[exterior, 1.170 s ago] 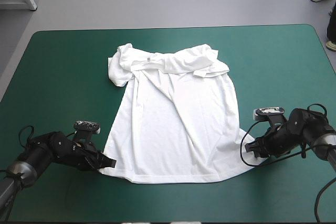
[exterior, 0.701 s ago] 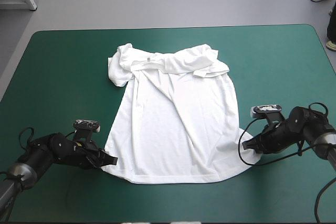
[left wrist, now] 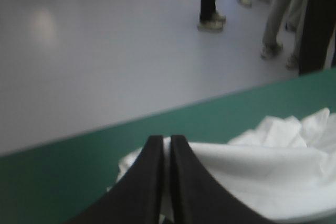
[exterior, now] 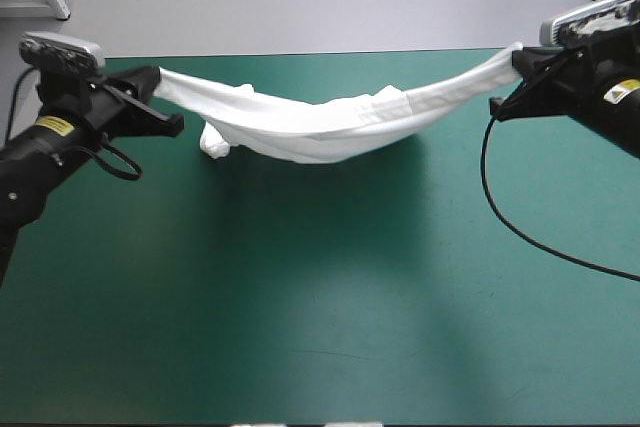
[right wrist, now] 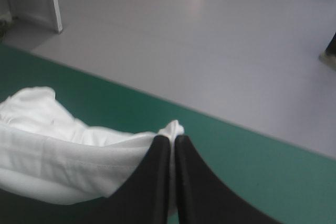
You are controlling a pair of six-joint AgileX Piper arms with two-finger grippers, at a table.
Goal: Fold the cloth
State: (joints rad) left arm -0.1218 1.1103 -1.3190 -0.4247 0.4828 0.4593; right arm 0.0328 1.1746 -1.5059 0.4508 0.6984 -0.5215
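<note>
While both arms are raised over the far part of the tabletop (exterior: 300, 297), I hold the T-shirt (exterior: 330, 127) strung between them. My left gripper (exterior: 158, 85) stands near the far left corner, its black fingers all but closed, with one end of the white cloth pinched between them. The left wrist view confirms this: fabric shows in the narrow slit and bunches beside and ahead of the fingers. My right gripper (exterior: 515, 57) stands near the far right corner, higher than the left one, jaws likewise nearly closed on the other end of the garment; a small tuft of cloth pokes out past the fingertips. Between the two grips the T-shirt hangs as a sagging band along the far edge, gathered into long folds. A crumpled lump droops lowest toward the left end. Whether that lump touches the teal-green cover, I cannot tell. A shadow lies on the cover beneath the sag.
</note>
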